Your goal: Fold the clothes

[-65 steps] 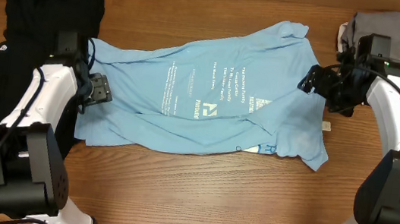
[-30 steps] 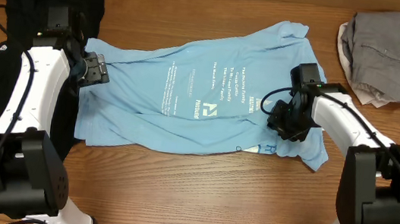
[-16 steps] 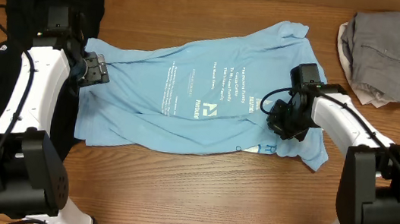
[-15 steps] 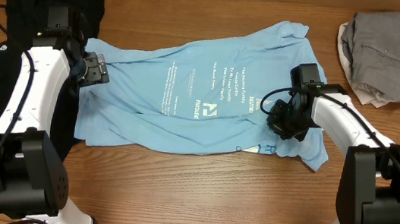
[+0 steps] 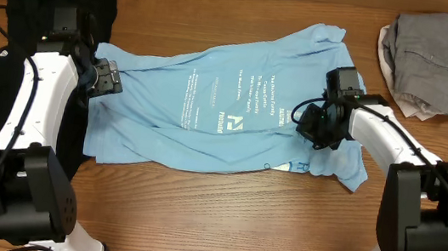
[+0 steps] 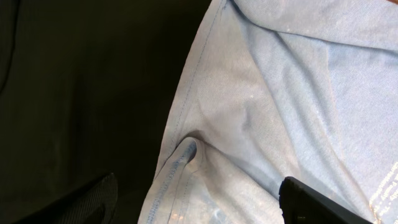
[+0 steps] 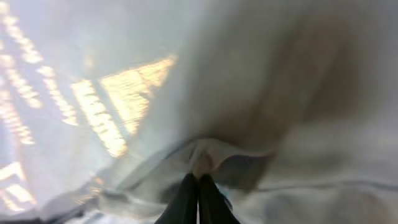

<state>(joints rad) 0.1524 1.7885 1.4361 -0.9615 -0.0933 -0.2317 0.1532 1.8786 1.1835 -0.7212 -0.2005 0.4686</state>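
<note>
The light blue T-shirt (image 5: 227, 100) with pale lettering lies spread across the table's middle. My left gripper (image 5: 112, 84) hovers open at the shirt's left edge. In the left wrist view its dark fingers (image 6: 93, 199) stand wide apart either side of the shirt's stitched hem (image 6: 180, 162), beside the black garment (image 6: 81, 81). My right gripper (image 5: 309, 129) sits on the shirt's right part. The right wrist view shows that gripper (image 7: 198, 180) shut on a raised pinch of the blue fabric (image 7: 261, 74).
A large black garment (image 5: 42, 0) lies under and behind my left arm at the table's left end. A heap of grey pieces (image 5: 438, 57) sits at the back right corner. Bare wood (image 5: 221, 219) runs along the table's front.
My right gripper has closed on a fold of the T-shirt after moving down and in toward the shirt's middle. The left arm has risen a little.
</note>
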